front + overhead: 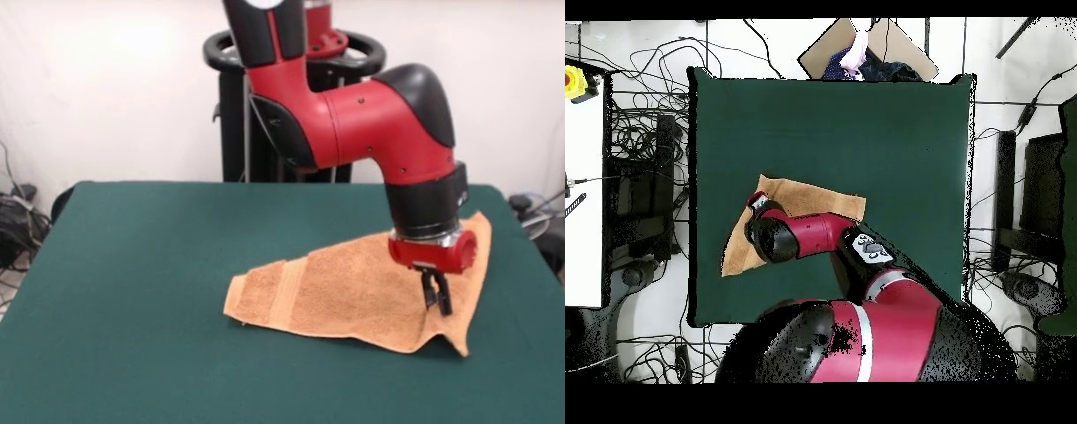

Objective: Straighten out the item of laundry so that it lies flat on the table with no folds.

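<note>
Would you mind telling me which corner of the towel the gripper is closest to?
In the front view the gripper hangs by the towel's front right corner, the folded one pointing toward the camera, well away from the striped left end.

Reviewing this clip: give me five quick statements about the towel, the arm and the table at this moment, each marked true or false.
1. The towel lies fully flat and square on the table. False: it is folded into a rough triangle, with one corner raised.
2. The gripper is over the towel. True.
3. The towel is blue. False: it is light orange.
4. A woven band stripe shows near one end of the towel. True.
5. The towel hangs over the table's edge. False: in the front view it lies wholly on the green top.
</note>
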Robot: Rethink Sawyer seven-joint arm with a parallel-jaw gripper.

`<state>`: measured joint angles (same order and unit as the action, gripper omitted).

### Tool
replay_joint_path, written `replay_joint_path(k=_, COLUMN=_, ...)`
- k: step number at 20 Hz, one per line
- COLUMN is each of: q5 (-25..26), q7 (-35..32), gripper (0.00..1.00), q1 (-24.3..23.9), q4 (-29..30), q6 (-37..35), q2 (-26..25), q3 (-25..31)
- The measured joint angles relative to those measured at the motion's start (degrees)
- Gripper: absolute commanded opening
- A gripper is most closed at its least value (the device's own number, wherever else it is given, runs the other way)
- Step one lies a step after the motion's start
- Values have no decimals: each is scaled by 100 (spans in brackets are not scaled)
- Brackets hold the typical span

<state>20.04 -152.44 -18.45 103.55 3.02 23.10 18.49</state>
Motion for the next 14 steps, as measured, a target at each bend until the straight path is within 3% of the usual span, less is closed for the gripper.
replay_joint_path(k=8, q5=42, q7=0, gripper=0, q1=-70, q4=203, q6=-1, q2=149, q3=197)
replay_joint_path(k=14, q5=42, q7=0, gripper=0, q1=-623, q4=741, q6=-2, q2=555, q3=880)
